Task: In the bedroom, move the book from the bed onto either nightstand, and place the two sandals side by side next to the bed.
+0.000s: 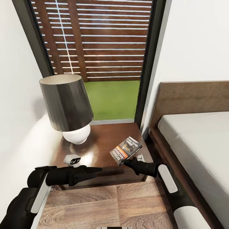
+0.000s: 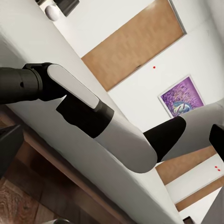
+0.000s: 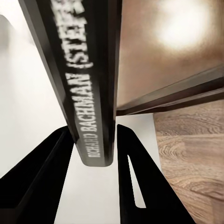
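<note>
The book, a thin dark paperback with an orange band, hangs tilted just above the right front part of the nightstand. My right gripper is shut on its lower edge. In the right wrist view the spine reading "RICHARD BACHMAN" sits clamped between the two black fingers. My left gripper reaches level over the nightstand's front edge, open and holding nothing. The bed lies to the right. The two sandals are out of view.
A lamp with a dark shade and white base stands on the nightstand's back left, with a small white device near the front left. A tall window with wooden slats is behind. White walls flank both sides. Wood floor lies below.
</note>
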Tool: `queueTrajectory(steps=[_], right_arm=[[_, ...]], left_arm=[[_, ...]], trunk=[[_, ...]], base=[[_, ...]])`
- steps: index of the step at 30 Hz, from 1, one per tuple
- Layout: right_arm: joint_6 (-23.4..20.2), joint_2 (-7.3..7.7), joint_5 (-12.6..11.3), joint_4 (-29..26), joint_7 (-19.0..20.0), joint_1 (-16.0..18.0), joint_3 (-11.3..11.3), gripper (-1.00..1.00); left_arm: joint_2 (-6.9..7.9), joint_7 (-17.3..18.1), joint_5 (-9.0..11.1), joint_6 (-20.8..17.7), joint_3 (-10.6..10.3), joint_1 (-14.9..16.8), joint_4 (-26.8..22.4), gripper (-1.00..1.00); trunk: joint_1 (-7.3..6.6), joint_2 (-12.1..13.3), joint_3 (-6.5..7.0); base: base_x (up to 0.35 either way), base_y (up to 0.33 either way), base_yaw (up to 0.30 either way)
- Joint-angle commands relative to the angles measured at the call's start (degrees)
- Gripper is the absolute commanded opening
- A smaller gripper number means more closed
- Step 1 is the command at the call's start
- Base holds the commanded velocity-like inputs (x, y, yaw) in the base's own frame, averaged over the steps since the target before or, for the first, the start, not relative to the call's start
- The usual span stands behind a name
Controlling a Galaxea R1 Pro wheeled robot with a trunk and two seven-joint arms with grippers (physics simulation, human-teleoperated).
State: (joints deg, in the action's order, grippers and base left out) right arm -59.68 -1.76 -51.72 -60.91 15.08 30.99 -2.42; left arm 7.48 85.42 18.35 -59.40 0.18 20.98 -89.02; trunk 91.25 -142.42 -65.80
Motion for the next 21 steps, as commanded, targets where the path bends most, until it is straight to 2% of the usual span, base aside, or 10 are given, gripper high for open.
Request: queueTrajectory(steps=[1,5,7,12,21], right_arm=[[-0.32,-0.07,0.50,0.00,0.58,0.04,-0.22,-1.00],[-0.32,-0.08,0.51,-0.03,0.59,0.04,-0.20,-1.00],[-0.32,-0.08,0.51,-0.03,0.59,0.04,-0.20,-1.00],[-0.32,-0.08,0.50,-0.05,0.60,0.04,-0.15,-1.00],[-0.32,-0.01,0.48,-0.08,0.60,0.04,-0.13,-1.00]], left_arm=[[0.03,0.20,0.06,-0.60,-0.01,0.02,-0.01,1.00],[0.06,0.28,0.09,-0.60,-0.01,0.02,-0.01,1.00],[0.06,0.26,0.09,-0.60,-0.01,0.02,-0.01,1.00],[0.07,0.12,0.04,-0.60,-0.08,0.02,-0.01,1.00],[0.07,0.22,0.08,-0.60,-0.09,0.02,-0.01,1.00]], trunk=[[-0.01,-0.02,-0.05],[-0.01,-0.02,-0.05],[0.43,-0.82,-0.41],[0.56,-0.89,-1.51],[0.56,-0.89,-1.51]], base=[[0.000,0.000,0.000],[0.000,0.000,0.000],[0.000,0.000,0.000],[0.000,0.000,0.000],[0.000,0.000,0.000]])
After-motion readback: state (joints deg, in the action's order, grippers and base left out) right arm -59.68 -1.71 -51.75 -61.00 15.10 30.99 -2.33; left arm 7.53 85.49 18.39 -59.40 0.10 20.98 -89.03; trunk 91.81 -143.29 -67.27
